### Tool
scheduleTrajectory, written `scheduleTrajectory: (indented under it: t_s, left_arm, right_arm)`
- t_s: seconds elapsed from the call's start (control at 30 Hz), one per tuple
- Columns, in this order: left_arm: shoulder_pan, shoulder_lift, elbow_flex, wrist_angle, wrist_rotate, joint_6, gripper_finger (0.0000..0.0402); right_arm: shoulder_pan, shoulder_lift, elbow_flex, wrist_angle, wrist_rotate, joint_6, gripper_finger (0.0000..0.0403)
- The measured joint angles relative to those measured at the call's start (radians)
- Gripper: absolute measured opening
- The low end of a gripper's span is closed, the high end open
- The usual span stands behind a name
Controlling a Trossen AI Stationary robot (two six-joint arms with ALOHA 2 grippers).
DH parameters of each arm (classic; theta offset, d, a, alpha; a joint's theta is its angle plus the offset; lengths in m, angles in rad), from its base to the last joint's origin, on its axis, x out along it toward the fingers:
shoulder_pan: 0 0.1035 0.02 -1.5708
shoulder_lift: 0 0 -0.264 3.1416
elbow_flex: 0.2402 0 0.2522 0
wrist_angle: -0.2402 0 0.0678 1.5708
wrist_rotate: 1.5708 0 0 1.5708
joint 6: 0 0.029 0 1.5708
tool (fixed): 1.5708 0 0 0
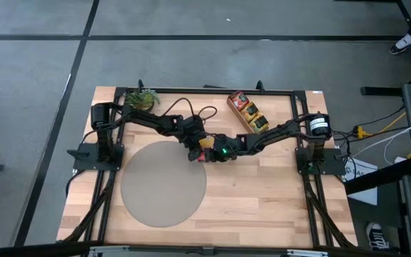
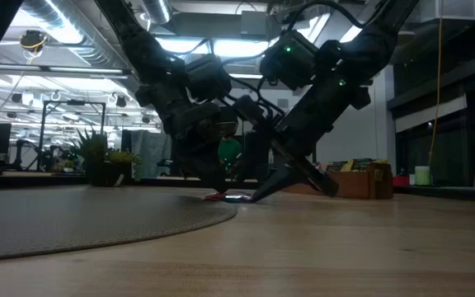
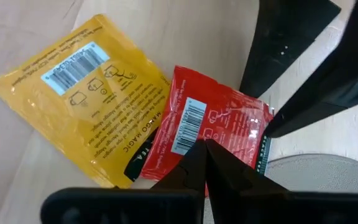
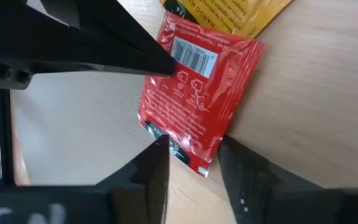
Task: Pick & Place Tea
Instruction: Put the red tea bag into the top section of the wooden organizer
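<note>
Tea sachets lie beside the round grey mat, at its far right edge — a red sachet overlapping a yellow sachet. From above both arms hide them almost entirely. The red one's long axis runs from the mat's rim toward the yellow. Left gripper presses its shut fingertips on the red sachet; right gripper straddles its mat-side end, fingers spread.
</note>
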Motion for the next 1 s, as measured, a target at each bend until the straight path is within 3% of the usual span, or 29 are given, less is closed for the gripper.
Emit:
scheduleTrajectory:
  t_s: [0.43,0.77,1.0]
  left_arm:
    - [0.012,0.052,0.005,0.013,0.082,-0.009,0.0002]
    - [0.046,0.003,0.0,-0.056,0.032,0.033,0.0002]
    - [0.09,-0.152,-0.002,-0.149,0.038,0.1,0.0005]
  right_arm:
    - [-0.011,0.003,-0.002,-0.027,-0.002,0.023,0.0009]
    - [-0.011,0.0,-0.001,-0.038,0.0,-0.006,0.0004]
    - [-0.011,-0.044,-0.006,-0.072,0.022,-0.099,0.0002]
